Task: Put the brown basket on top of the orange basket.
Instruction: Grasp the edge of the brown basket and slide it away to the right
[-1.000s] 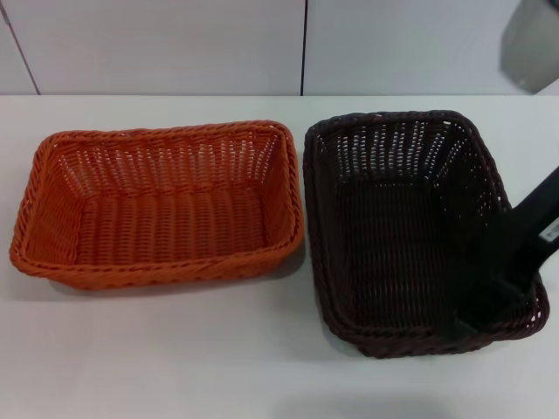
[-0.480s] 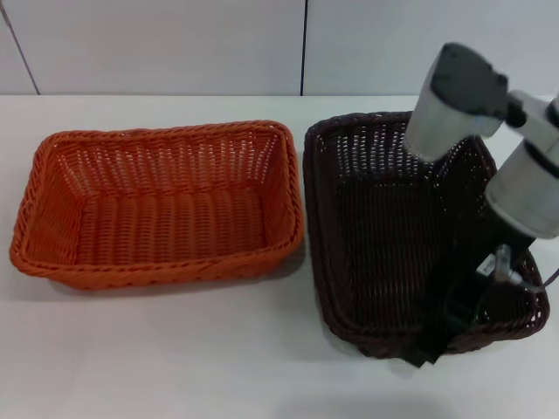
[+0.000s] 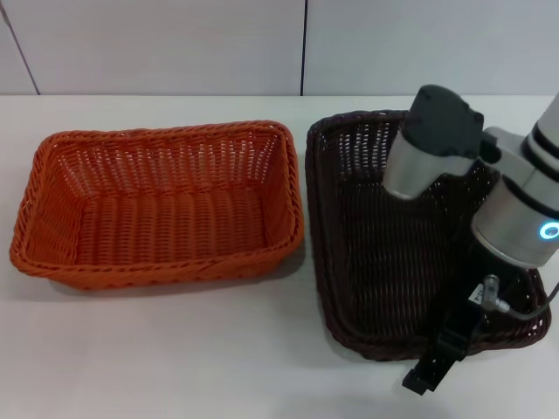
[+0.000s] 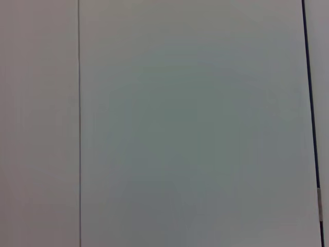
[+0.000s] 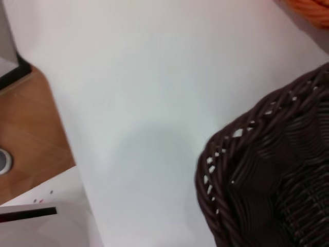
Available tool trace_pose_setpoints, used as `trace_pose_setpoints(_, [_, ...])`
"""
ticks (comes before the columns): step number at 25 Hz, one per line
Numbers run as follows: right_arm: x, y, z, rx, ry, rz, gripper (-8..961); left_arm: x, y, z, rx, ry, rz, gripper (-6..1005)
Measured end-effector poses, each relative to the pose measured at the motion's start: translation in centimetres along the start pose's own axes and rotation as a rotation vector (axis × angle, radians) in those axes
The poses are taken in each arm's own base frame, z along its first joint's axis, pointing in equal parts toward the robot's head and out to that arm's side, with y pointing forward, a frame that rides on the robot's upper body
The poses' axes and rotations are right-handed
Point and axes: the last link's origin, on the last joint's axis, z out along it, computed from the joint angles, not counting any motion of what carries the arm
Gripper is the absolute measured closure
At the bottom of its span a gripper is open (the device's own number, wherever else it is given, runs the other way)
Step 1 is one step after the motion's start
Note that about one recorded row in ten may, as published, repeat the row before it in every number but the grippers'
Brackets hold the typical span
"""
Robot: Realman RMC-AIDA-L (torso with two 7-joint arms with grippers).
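While the right gripper [image 3: 434, 371] is straddling the brown basket's [image 3: 384, 253] 5 o'clock rim, I can't tell its finger state; light, stiff wicker, sitting at 3 o'clock of the orange basket [image 3: 157, 205].

One orange basket [image 3: 157, 205], one brown basket [image 3: 384, 253] — apparently one hand [image 3: 441, 358]

1. the orange basket [image 3: 157, 205] is left open from above, with nothing lying in it.
2. only a narrow gap is left between it and the brown basket [image 3: 384, 253].
3. the right half of the brown basket is covered by the right arm [image 3: 489, 192]; its claw [image 3: 437, 367] overhangs the near rim.
4. bare tabletop [image 3: 175, 349] is seen in front of both baskets.
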Motion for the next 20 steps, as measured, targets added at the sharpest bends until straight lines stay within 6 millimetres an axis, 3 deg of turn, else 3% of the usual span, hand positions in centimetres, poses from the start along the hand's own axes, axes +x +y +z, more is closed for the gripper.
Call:
trace_pose_setpoints(10, [-0.3, -0.6, 1.5, 0.076, 0.05, 0.017, 182, 0.0, -0.1, 0.1, 0.0, 0.001, 0.001, 192])
trace_pose_setpoints(20, [-0.6, -0.4, 0.6, 0.125, 0.01, -0.032, 501, 0.0, -0.1, 0.1, 0.0, 0.001, 0.003, 192])
